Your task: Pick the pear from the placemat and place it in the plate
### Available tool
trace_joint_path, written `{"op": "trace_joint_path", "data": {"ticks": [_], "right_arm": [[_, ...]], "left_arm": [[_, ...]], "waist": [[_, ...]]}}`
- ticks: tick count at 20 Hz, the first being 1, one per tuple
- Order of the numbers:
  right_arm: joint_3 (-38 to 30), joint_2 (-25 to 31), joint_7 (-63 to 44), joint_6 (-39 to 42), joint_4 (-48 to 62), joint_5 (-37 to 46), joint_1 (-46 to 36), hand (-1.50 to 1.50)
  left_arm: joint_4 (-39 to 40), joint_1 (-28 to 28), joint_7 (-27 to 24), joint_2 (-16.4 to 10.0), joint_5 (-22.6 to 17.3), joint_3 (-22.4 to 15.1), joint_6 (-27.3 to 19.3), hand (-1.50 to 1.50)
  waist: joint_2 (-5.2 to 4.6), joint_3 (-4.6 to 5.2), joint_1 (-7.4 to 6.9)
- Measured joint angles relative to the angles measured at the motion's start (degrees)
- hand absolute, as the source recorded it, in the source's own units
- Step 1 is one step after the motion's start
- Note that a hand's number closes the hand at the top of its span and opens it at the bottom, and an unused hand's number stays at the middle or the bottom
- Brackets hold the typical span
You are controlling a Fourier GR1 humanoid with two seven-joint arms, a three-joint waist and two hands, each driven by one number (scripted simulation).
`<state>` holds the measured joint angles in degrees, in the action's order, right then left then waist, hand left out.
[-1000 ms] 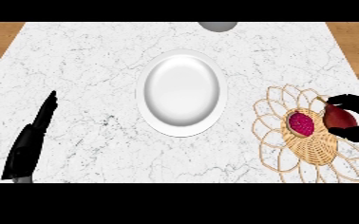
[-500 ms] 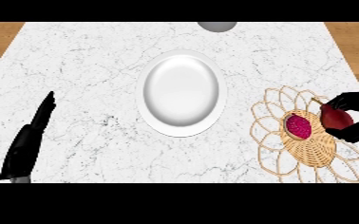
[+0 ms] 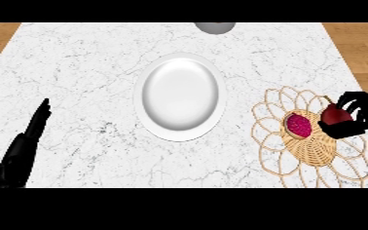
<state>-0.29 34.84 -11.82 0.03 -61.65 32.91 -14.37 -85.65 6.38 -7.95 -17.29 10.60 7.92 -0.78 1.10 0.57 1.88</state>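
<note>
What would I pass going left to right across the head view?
Left hand → plate → pink item on the placemat → pear, held by the right hand.

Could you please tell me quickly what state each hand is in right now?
Left hand: open, holding nothing, at the lower left.
Right hand: shut on the pear.

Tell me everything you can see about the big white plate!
The plate is plain white and shiny, like glazed china. It is round, though it looks taller than wide from here, with a broad flat rim around a shallow smooth middle. It lies flat near the middle of the grey-veined marble counter. Nothing lies in it, and only the counter touches it. The woven placemat sits apart, to its right.
</note>
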Motion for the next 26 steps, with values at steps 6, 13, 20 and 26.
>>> {"op": "trace_joint_path", "data": {"ticks": [6,13,20,26], "right_arm": [[2.1,-0.7,-11.4,-7.4,-20.6,7.3,6.7,1.50],[5.8,-2.0,-18.3,-9.0,-46.0,12.6,10.2,1.50],[13.7,-6.3,-27.4,-1.2,-63.2,15.4,6.4,1.50],[21.1,-15.5,-35.8,4.5,-59.2,19.2,-8.0,1.50]], "left_arm": [[-0.8,0.9,0.2,-0.3,-0.5,0.8,0.4,0.00],[-1.2,0.9,0.4,0.6,0.0,0.1,0.3,0.00],[-1.3,-0.4,0.8,1.0,0.7,-0.5,0.7,0.00],[-1.9,-1.2,1.2,1.1,0.6,-0.6,1.8,0.00]], "waist": [[-0.12,-0.27,0.54],[-0.33,-0.39,0.01],[-0.79,-0.46,-1.47],[-1.04,-0.47,-2.55]]}}
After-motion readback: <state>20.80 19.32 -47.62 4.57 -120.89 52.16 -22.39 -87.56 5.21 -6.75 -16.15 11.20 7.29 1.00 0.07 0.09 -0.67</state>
